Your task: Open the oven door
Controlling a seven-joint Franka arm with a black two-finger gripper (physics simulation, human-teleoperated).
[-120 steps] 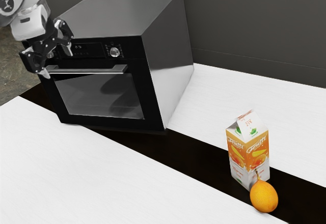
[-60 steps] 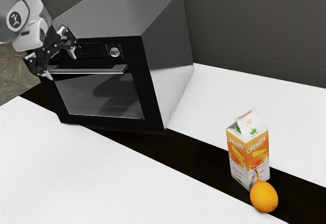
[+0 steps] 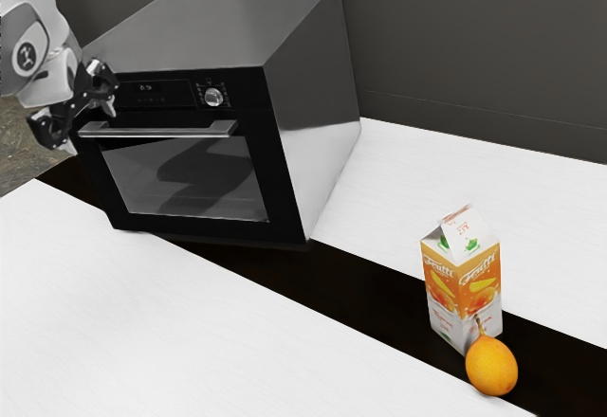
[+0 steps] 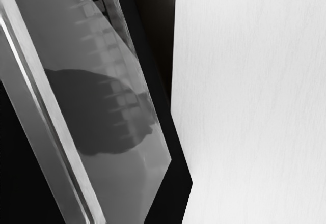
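Gaping, fingers (image 3: 109, 105) near handle (image 3: 171, 133); door (image 3: 185, 182) shut, edges flush

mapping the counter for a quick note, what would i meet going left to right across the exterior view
tool → oven → juice carton → stemmed yellow-orange fruit

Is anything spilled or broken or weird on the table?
No, nothing looks wrong. The juice carton stands upright with no spill that I can see, and the orange fruit right by it looks whole. The oven door looks shut, and I see no cracks in its glass.
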